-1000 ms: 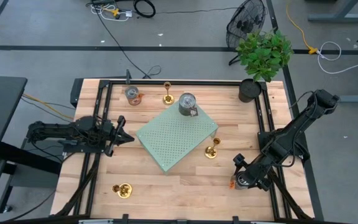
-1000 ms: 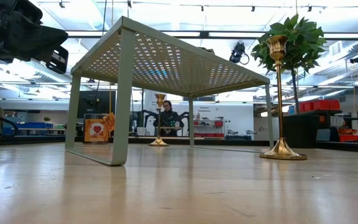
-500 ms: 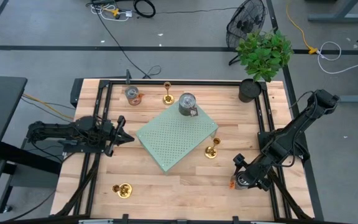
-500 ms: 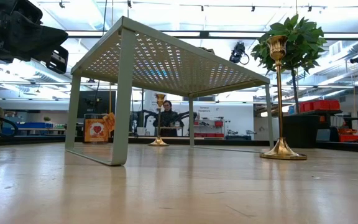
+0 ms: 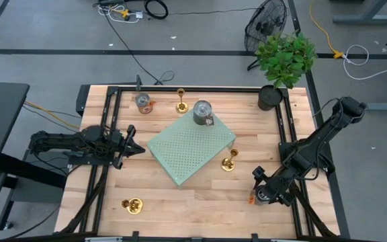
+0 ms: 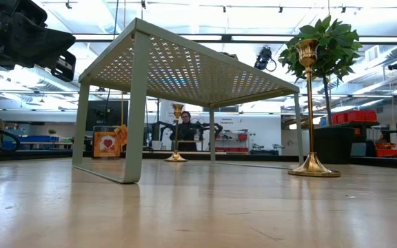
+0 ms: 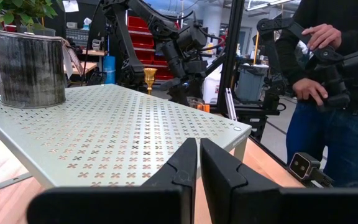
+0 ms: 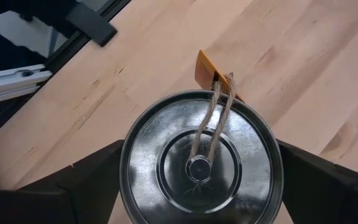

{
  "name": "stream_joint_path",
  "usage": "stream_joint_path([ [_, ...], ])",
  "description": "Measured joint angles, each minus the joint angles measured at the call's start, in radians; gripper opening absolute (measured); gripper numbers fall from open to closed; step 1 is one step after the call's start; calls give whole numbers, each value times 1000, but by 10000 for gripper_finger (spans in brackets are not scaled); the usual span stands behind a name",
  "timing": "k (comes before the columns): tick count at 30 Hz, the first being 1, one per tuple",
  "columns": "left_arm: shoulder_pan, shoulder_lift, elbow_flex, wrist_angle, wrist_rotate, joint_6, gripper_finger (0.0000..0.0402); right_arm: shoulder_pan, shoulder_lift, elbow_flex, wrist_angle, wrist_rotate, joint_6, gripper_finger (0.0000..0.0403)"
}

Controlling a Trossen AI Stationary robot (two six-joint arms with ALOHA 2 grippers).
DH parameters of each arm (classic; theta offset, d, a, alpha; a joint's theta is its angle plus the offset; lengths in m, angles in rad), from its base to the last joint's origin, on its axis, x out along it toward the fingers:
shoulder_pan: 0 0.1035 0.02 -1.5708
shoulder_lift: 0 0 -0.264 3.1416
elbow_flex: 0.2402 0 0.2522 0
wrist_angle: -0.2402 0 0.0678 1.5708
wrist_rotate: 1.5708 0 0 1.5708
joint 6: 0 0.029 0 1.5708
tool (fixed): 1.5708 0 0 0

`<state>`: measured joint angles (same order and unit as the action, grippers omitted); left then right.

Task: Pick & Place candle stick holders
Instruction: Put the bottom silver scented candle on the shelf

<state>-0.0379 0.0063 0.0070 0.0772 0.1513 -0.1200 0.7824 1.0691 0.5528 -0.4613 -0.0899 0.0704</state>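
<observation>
Right now I see my wooden table [image 5: 200, 202] with the green perforated shelf [image 5: 190, 149] just ahead of my left gripper [image 5: 134, 149], fingers pressed together. My right gripper [image 5: 266, 193] stands spread around a silver tin can [image 8: 201, 158] (twine and tag on its lid). Candle stick holders: one [image 5: 229, 162] near that gripper beside the shelf, another [image 5: 181, 104] far off, a third [image 5: 134, 205] near the front edge.
</observation>
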Motion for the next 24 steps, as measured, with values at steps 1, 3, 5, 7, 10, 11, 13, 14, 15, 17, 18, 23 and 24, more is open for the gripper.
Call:
stream_joint_path([
  [1,0,0,0,0,0,0,26,0,0,6,-9,-7,1,368],
  [3,0,0,0,0,0,0,25,1,0,19,-20,-11,0,368],
  [5,0,0,0,0,0,0,25,1,0,29,-17,-11,0,368],
  [7,0,0,0,0,0,0,25,1,0,39,-21,-11,0,368],
  [10,0,0,0,0,0,0,25,1,-1,59,-36,-8,0,368],
  [11,0,0,0,0,0,0,25,1,-1,66,-42,-8,0,368],
  [13,0,0,0,0,0,0,25,0,-1,80,-58,-8,0,368],
  [14,0,0,0,0,0,0,25,0,-1,87,-68,-7,0,368],
  [15,0,0,0,0,0,0,25,-1,-1,94,-77,-7,0,368],
  [17,0,0,0,0,0,0,25,-6,-1,111,-96,-7,-1,368],
  [18,0,0,0,0,0,0,25,-10,-1,120,-105,-8,-1,368],
  [23,0,0,0,0,0,0,25,-36,-1,154,-145,-5,-8,368],
  [24,0,0,0,0,0,0,26,-43,-1,161,-151,-6,-9,368],
])
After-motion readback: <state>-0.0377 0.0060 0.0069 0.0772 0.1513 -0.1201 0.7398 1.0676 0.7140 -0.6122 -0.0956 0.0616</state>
